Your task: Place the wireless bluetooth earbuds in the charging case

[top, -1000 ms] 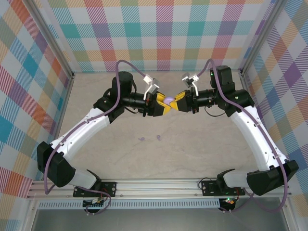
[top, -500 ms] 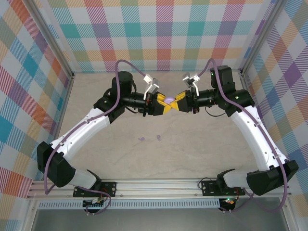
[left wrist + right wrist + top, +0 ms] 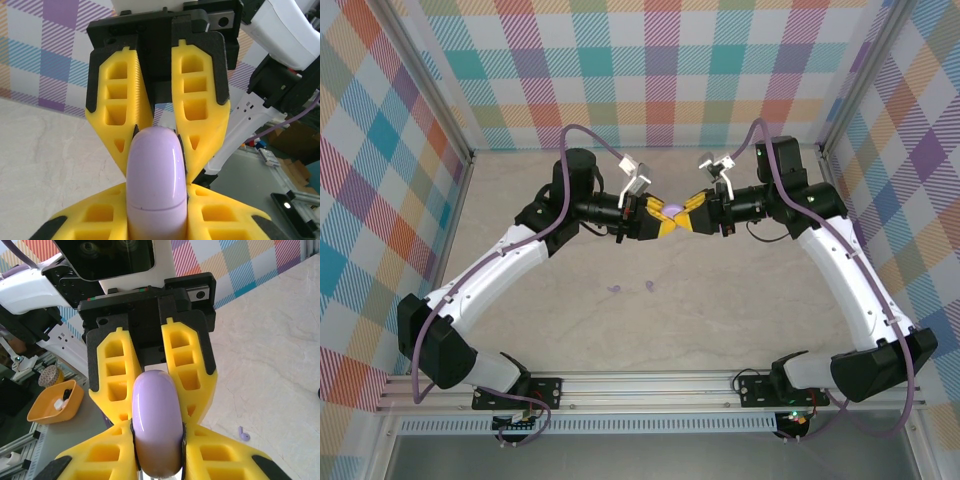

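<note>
A pale lilac earbud [image 3: 615, 289] and its twin earbud [image 3: 650, 288] lie near each other on the marbled counter [image 3: 740, 310], well apart from the arms above. The lilac charging case [image 3: 672, 209] hangs off the counter, pinched from opposite sides by the left end effector [image 3: 663, 219] and the right end effector [image 3: 684, 214], their yellow fingers [image 3: 200, 150] interleaved.

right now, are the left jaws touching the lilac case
Touching. The left wrist view shows the left gripper with its jaws pressed against both sides of the lilac case, no gap.
</note>
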`<move>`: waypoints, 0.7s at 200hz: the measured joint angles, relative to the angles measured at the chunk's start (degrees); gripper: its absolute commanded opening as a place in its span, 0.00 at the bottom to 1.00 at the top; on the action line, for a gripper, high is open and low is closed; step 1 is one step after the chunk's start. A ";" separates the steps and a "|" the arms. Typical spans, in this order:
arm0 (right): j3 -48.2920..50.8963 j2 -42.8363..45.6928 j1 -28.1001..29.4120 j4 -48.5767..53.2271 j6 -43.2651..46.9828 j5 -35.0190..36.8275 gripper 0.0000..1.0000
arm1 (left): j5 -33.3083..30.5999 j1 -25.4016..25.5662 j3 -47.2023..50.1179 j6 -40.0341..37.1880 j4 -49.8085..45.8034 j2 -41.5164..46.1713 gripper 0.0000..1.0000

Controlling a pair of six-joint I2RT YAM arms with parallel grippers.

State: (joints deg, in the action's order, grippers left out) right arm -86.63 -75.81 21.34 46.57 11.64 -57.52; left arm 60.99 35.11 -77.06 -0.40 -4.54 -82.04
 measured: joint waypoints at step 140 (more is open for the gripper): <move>-1.03 -0.26 1.60 2.86 0.07 8.70 0.60 | -4.52 0.04 7.61 -1.16 10.08 1.99 0.11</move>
State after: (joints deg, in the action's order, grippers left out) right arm -87.66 -76.07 22.94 49.43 11.70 -48.82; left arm 56.47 35.16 -69.45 -1.56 5.54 -80.05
